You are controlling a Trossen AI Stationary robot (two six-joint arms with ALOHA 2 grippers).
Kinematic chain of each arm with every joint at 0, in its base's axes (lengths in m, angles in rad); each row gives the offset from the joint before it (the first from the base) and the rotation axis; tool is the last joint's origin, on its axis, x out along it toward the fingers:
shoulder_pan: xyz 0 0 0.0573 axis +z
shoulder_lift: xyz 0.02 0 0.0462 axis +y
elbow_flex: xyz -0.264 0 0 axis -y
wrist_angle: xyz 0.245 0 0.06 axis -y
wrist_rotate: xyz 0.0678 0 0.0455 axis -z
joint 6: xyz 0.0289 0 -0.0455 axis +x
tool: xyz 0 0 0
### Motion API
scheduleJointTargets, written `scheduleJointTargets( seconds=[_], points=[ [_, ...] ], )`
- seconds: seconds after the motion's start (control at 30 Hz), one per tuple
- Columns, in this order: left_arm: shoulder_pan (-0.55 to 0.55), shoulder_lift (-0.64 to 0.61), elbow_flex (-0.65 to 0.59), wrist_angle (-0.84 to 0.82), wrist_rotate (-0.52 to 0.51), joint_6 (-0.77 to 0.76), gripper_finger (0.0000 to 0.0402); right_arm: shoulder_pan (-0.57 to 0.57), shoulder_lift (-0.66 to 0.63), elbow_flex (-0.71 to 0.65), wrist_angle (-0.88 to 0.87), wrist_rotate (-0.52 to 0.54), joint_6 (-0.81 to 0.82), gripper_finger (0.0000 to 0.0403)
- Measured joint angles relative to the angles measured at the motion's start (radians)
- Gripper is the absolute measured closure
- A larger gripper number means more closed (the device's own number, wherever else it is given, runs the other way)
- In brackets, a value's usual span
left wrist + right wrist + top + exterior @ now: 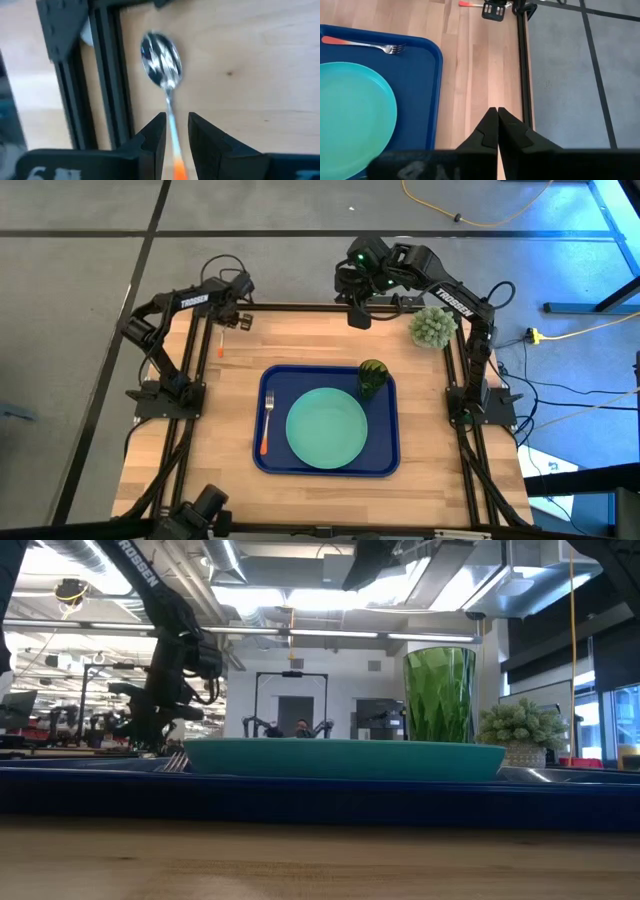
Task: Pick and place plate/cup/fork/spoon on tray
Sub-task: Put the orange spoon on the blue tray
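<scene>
The silver spoon (161, 55) with an orange handle (220, 350) lies flat on the wood at the table's far left, beside the frame rail. My left gripper (176, 117) points down over it, open, one finger on each side of the spoon's shaft; I see no touch. On the dark-blue tray (385, 460) the mint-green plate (327, 430) lies in the middle. The fork (267, 425) lies along the tray's left side, and the dark-green cup (372, 377) stands upright in its far right corner. My right gripper (497, 122) hangs shut, high over the far edge.
A spiky pale-green ball plant (433, 327) stands on the table's far right corner. The black frame rail (107, 85) runs close beside the spoon's bowl. Bare wood lies between the spoon and the tray's left rim (258, 420).
</scene>
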Motion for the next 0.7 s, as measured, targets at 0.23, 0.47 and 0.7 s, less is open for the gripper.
scheduleJointTargets(
  seconds=[0.23, 0.47, 0.7],
  points=[
    [-0.029, 0.000, 0.000, -0.110, 0.098, -0.183, 0.0328, 0.000, 0.000, 0.000, 0.000, 0.000, -0.007, 0.0395],
    [-0.091, -0.001, -0.016, -0.158, 0.054, -0.245, 0.0328, 0.000, 0.000, 0.000, 0.000, 0.000, -0.021, 0.0392],
    [-0.092, -0.001, -0.106, -0.113, 0.004, -0.334, 0.0328, 0.000, 0.000, 0.000, 0.000, 0.000, -0.028, 0.0392]
  ],
)
